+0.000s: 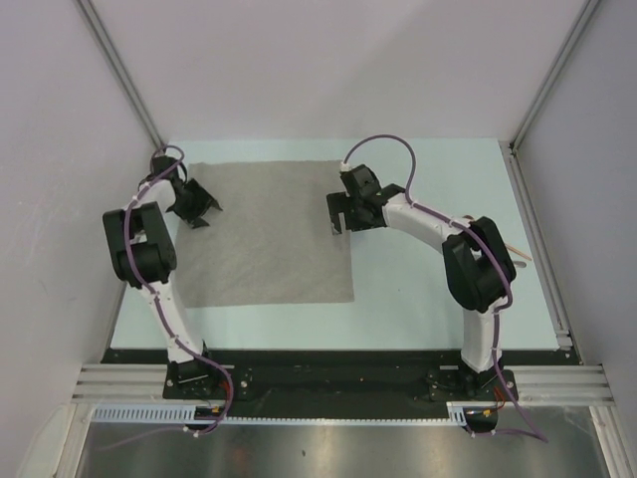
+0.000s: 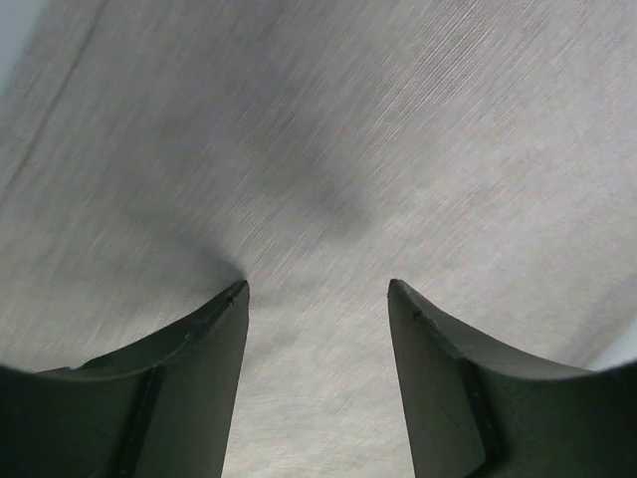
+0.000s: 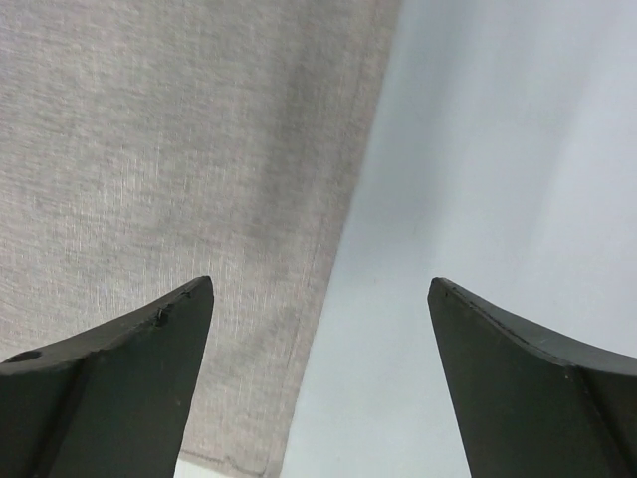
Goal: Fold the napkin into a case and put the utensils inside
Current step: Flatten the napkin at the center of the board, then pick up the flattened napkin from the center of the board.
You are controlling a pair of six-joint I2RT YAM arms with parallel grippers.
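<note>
The grey-beige napkin (image 1: 264, 234) lies flat and unfolded on the pale blue table (image 1: 418, 299); no case shows. My left gripper (image 1: 202, 209) is open and empty just above the napkin's left edge; its wrist view is filled with the cloth (image 2: 348, 149) between its fingers (image 2: 318, 289). My right gripper (image 1: 340, 221) is open and empty over the napkin's right edge (image 3: 179, 149), with bare table under its right finger (image 3: 320, 284). A thin copper-coloured utensil handle (image 1: 520, 254) pokes out behind the right arm's elbow. The silvery piece is hidden.
White walls and aluminium rails (image 1: 537, 229) close in the table on the left, back and right. The arm bases stand on a black plate (image 1: 328, 383) at the near edge.
</note>
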